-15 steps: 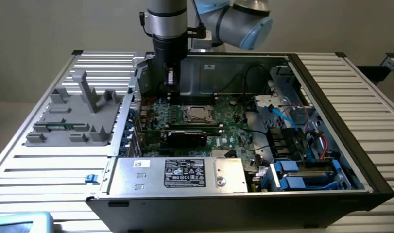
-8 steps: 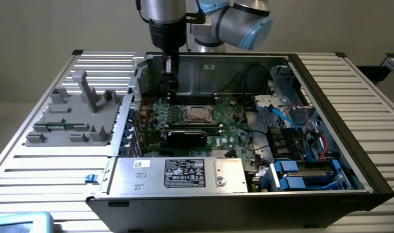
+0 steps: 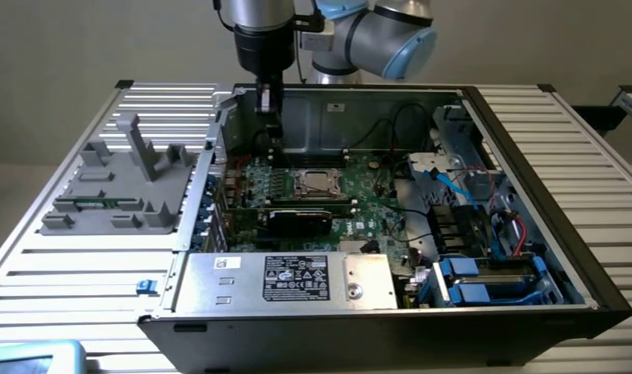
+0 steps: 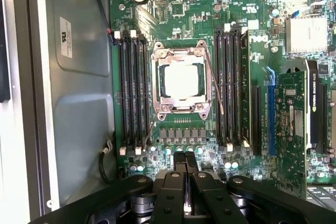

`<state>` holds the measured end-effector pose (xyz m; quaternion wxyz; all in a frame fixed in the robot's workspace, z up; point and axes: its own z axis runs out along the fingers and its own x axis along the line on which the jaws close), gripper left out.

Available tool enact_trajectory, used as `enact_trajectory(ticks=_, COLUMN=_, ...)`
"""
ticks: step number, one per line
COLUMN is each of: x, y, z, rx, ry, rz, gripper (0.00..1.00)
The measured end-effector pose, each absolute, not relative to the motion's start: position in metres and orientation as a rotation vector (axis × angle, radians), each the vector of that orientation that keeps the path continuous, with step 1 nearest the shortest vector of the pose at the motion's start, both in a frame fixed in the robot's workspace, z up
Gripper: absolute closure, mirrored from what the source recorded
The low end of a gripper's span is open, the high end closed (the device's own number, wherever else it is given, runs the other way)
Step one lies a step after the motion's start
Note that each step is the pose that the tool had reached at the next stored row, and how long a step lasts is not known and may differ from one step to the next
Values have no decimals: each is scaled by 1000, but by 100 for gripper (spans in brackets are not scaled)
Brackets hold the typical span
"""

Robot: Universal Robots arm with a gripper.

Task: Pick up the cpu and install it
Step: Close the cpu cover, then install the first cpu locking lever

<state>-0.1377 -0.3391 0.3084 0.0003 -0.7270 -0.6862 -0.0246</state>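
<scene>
The cpu (image 4: 182, 80) is a shiny silver square lying flat inside the metal-framed socket (image 4: 157, 85) on the green motherboard. In the exterior view the cpu (image 3: 318, 181) sits mid-board inside the open computer case (image 3: 524, 167). My gripper (image 4: 185, 157) is shut, its two black fingers pressed together with nothing between them. It hangs above the board, apart from the socket and off to one side of it. In the exterior view the gripper (image 3: 271, 142) stands upright near the case's back wall, toward the exterior view's left of the socket.
Black memory slots (image 4: 134, 90) flank the socket on both sides. A black graphics card (image 3: 300, 220) lies just in front of it, a silver power supply (image 3: 284, 276) nearer still. Cables and blue drive bays (image 3: 482, 280) fill the exterior view's right. A grey fixture (image 3: 123, 187) sits outside the case.
</scene>
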Motion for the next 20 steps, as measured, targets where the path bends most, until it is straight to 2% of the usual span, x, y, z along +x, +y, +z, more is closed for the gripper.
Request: enact_trajectory(ticks=20, x=-138, y=-339, z=309, rx=-2335, ry=-2101, rz=-77, gripper=89)
